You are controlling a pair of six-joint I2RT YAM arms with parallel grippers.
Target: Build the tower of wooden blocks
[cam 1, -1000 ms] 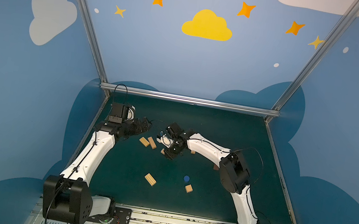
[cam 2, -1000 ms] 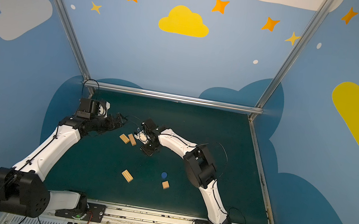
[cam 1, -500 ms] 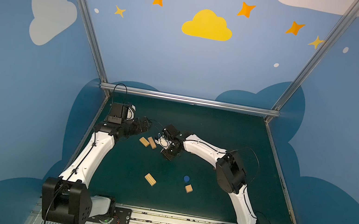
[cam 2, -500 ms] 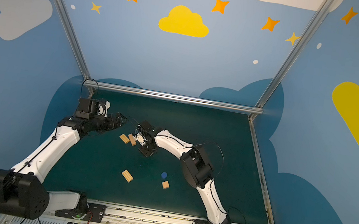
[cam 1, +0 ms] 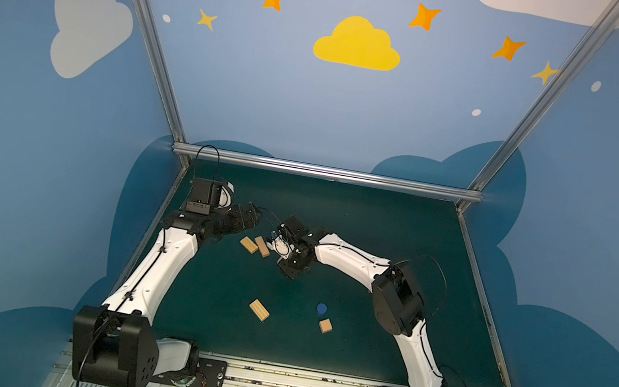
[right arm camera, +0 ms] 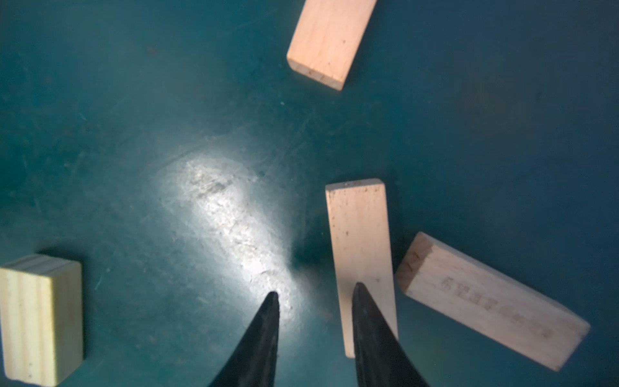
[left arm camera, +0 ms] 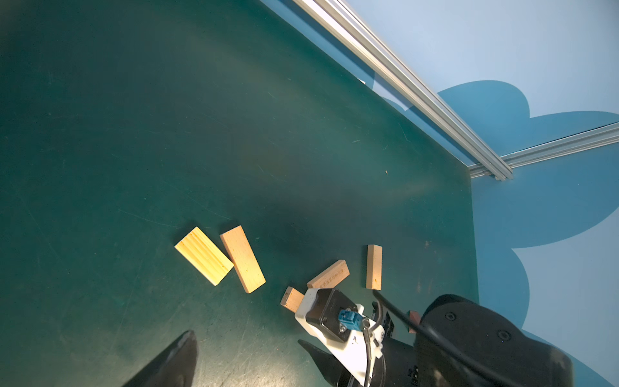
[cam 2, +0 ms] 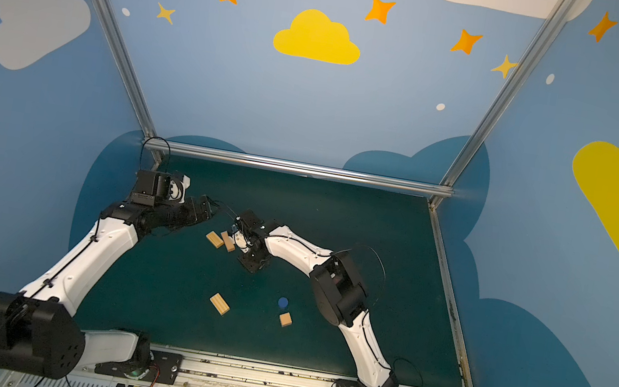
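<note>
Bars are bare unvarnished wood, matt, with faint speckled grain. The pale block at lower left has bolder stripes. Green table mat looks scuffed, shiny where light hits. Frame rail is brushed metal, arm shells smooth white plastic.

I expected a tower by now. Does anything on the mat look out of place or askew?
Yes. No tower stands: pieces lie scattered on the green mat. A pale bar and a tan bar lie side by side at a slant. A third bar, a tan cube and a blue round piece sit apart nearer the front.
</note>
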